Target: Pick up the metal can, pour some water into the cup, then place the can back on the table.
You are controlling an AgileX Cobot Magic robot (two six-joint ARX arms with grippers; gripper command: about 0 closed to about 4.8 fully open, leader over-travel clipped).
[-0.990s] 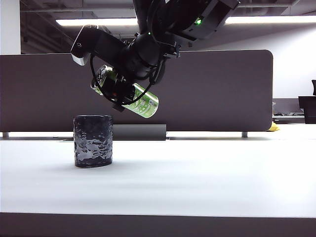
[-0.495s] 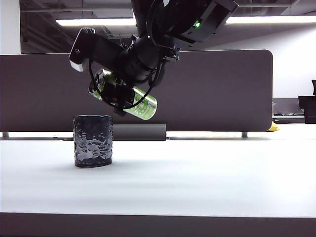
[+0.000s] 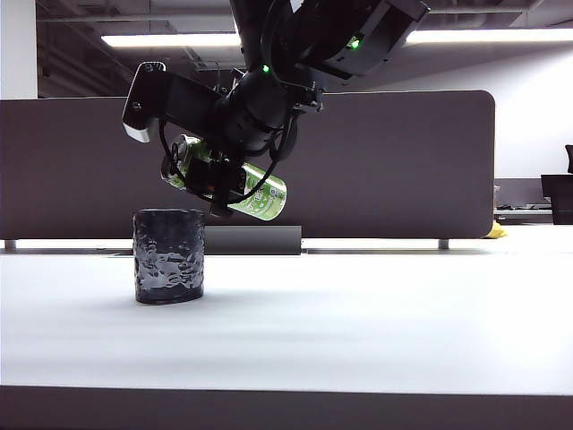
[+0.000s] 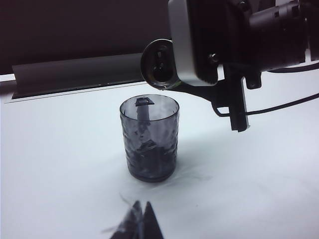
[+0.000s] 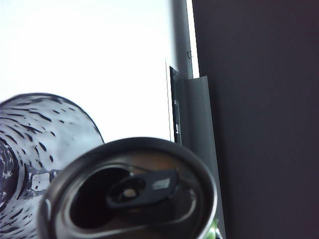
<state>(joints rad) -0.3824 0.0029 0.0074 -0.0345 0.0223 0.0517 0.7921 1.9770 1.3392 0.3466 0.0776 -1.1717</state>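
The right gripper [image 3: 218, 184], jaws clamped around the metal can [image 3: 235, 181], holds it tipped above the cup [image 3: 168, 255] on the counter [image 3: 358, 322] for pouring, while the left gripper [image 4: 135, 221], jaws narrow, idles nearby.

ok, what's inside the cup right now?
The left wrist view looks into the cup through its tinted wall: no clear water level shows. The can, tilted in the right gripper, has its mouth over the rim. The cup's floor is too dark to read.

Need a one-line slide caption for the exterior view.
Right gripper tilts the metal can above the cup.
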